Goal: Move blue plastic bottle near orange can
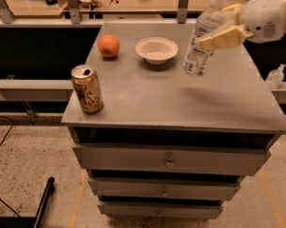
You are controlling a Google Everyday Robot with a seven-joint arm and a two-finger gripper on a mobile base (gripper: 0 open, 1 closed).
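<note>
Camera view: your gripper (217,30) grasps the blue plastic bottle (197,61), lifted; transport to the orange can (87,90), well apart, remains.

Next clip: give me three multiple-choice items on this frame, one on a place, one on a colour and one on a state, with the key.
1. Where does the orange can stand on the tabletop?
A. front-left corner
B. back-right corner
C. dead centre

2. What colour is the bowl?
A. black
B. white
C. red

3. What state is the blue plastic bottle in?
A. lying flat on the tabletop
B. standing upright, untouched
C. tilted, held by the gripper above the tabletop's right half

Key: 1 A, the can stands by the front-left edge. 2 B, the bowl is white, beside the orange fruit. 3 C, the gripper is closed round the bottle, whose base hangs clear of the surface.
</note>
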